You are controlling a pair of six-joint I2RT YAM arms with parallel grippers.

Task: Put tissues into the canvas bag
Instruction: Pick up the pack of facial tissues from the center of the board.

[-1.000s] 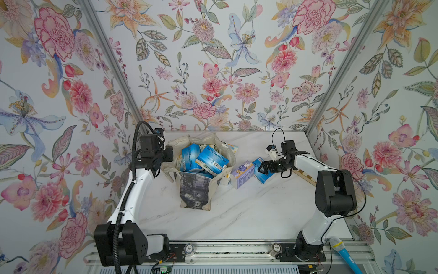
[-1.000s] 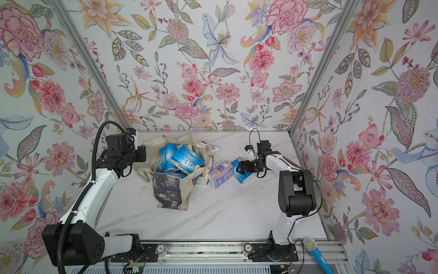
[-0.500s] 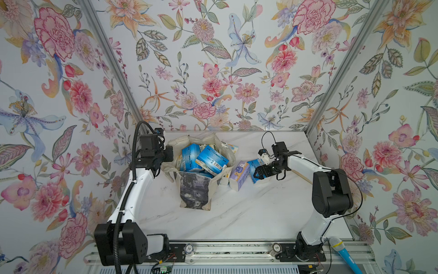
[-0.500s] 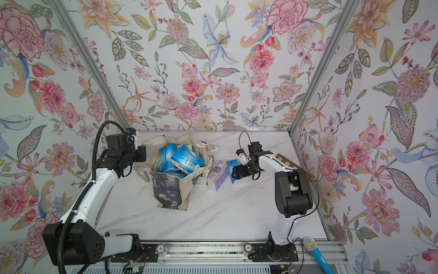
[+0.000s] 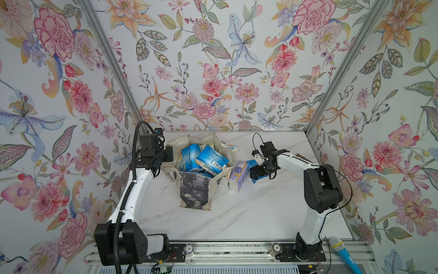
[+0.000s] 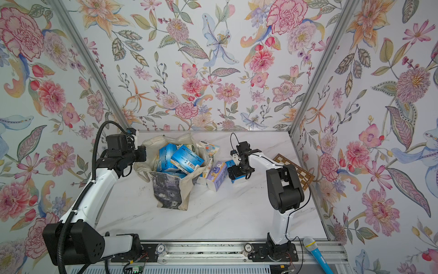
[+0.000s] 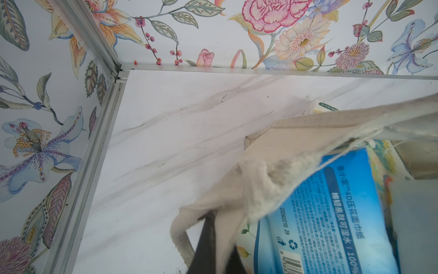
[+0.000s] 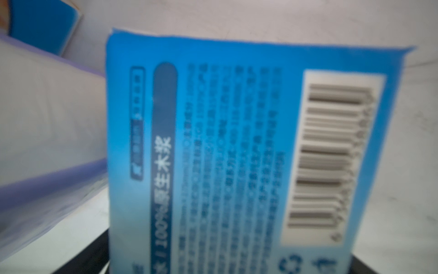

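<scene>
The cream canvas bag (image 5: 194,192) (image 6: 169,189) stands open at mid-table with several blue tissues packs (image 5: 211,159) (image 6: 187,158) piled in it. My left gripper (image 5: 167,154) (image 6: 139,153) (image 7: 219,249) is shut on the bag's rim (image 7: 272,180) and holds it up. To the bag's right a lavender pack (image 5: 239,174) (image 6: 216,175) (image 8: 47,142) stands on the table. Beside it lies a blue pack (image 5: 251,163) (image 6: 229,163) (image 8: 237,154). My right gripper (image 5: 257,172) (image 6: 237,174) (image 8: 227,261) is open and straddles that blue pack, its fingers (image 8: 87,258) at the pack's sides.
A cartoon-printed pack (image 5: 231,148) (image 6: 208,148) lies behind the bag's right side. A wooden chessboard (image 6: 296,170) lies by the right wall, partly under my right arm. A blue microphone (image 5: 343,253) rests on the front rail.
My right gripper has moved left toward the bag and come down over the blue pack, and the lavender pack has shifted slightly toward the bag. The left arm and bag have not moved.
</scene>
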